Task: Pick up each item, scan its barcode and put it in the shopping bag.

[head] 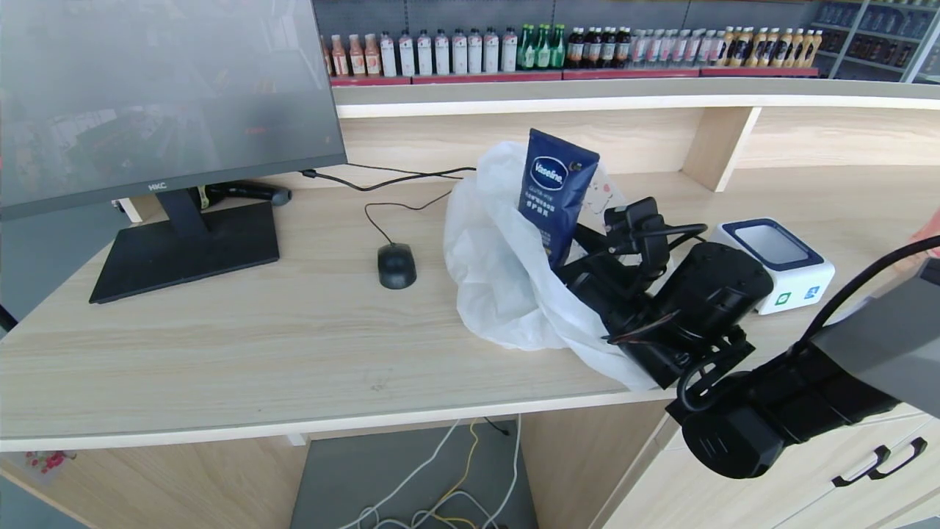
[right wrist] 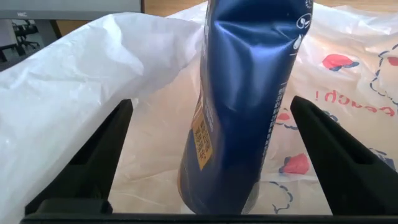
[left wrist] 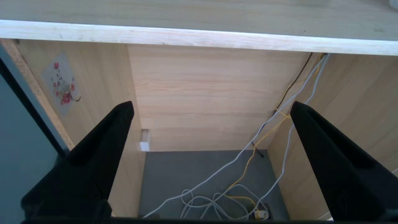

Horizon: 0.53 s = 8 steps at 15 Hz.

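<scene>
A dark blue lotion tube (head: 558, 195) stands upright in the white plastic shopping bag (head: 492, 279) on the wooden counter, its top sticking out of the bag's mouth. My right gripper (head: 580, 268) reaches into the bag from the right. In the right wrist view its fingers are spread wide on either side of the tube (right wrist: 242, 106), open, with the bag's (right wrist: 93, 74) lining behind. My left gripper (left wrist: 211, 109) is open and holds nothing, hanging below the counter's front edge and facing the recess with cables.
A white barcode scanner box (head: 775, 261) sits right of the bag. A black mouse (head: 396, 266) lies left of it, and a monitor (head: 147, 95) on a flat stand fills the far left. Bare counter lies in front of the mouse.
</scene>
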Available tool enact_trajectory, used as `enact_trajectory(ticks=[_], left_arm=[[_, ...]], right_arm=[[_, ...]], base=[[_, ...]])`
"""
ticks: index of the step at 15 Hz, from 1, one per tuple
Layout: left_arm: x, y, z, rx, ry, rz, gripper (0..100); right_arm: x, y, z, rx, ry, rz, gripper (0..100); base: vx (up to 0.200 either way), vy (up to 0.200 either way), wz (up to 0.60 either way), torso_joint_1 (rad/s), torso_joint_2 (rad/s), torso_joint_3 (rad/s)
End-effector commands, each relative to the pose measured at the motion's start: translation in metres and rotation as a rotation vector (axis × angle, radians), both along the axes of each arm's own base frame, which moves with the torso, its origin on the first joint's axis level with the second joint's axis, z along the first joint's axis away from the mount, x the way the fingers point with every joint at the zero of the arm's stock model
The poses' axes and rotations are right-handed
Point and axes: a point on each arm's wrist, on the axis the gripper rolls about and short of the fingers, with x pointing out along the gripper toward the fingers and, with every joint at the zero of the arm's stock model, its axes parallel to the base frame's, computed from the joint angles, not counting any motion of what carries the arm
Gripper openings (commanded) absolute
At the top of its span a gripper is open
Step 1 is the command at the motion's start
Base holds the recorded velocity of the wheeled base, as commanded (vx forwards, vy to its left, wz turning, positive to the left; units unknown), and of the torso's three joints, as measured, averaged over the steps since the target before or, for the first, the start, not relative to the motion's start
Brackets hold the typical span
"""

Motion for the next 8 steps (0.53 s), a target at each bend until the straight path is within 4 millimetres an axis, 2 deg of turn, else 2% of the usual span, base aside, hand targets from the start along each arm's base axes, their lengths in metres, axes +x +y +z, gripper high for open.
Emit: enact_trajectory(ticks=[1,8], left_arm=[[0.0,0.0,0.0,-0.001,0.0,-0.001,100],[0.0,0.0,0.0,0.001,0.0,-0.001,100]], right_arm=[[-0.003,-0.002,0.003,0.003,-0.007,0.0,100],[-0.026,-0.015,0.021,0.023,-0.032,0.004,100]], base=[[0.0,0.0,0.0,0.0,0.0,0.0],[0.0,0.0,0.0,0.0,0.0,0.0]])
